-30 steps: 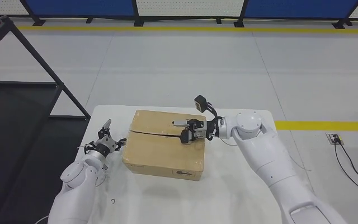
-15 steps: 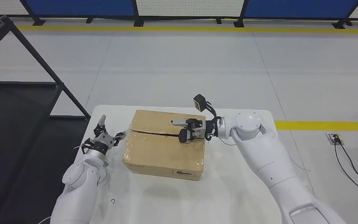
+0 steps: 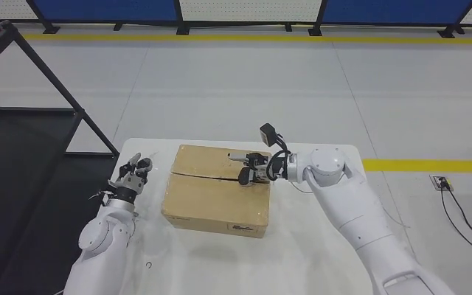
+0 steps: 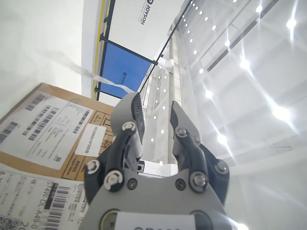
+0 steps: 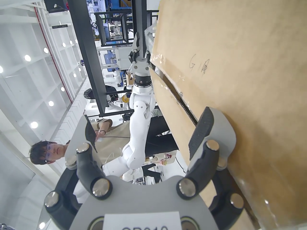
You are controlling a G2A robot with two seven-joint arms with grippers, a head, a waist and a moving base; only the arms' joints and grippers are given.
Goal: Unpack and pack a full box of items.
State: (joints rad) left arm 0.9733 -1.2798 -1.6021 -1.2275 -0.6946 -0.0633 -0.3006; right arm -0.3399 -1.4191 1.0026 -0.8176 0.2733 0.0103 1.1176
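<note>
On the white table (image 3: 310,251) in the top view, the cardboard box (image 3: 214,199) sits at the middle, flaps closed. Its longer side and the seam (image 3: 206,177) between the flaps both run across the table from left to right, slightly skewed. The right gripper (image 3: 240,169) hangs over the seam near the box's right end, jaws spread and holding nothing. The left gripper (image 3: 140,167) is off the box's left end, clear of the cardboard, near the table's left edge.

From the left wrist view, the left gripper (image 4: 153,111) points up toward the ceiling with a plain gap between its fingers and nothing clamped. A thin pale strip (image 4: 105,81) trails away from one fingertip. An end face of the box (image 4: 48,130), covered in printed labels, lies just beside the gripper.

Along the right wrist view, the box (image 5: 239,72) top stretches away lengthwise, the seam (image 5: 172,92) running down its length. The right gripper (image 5: 144,130) is spread wide, one finger (image 5: 203,132) lying on or just above the cardboard by the seam, though contact cannot be judged. Beyond the box's far end stands the left gripper (image 5: 140,48).
</note>
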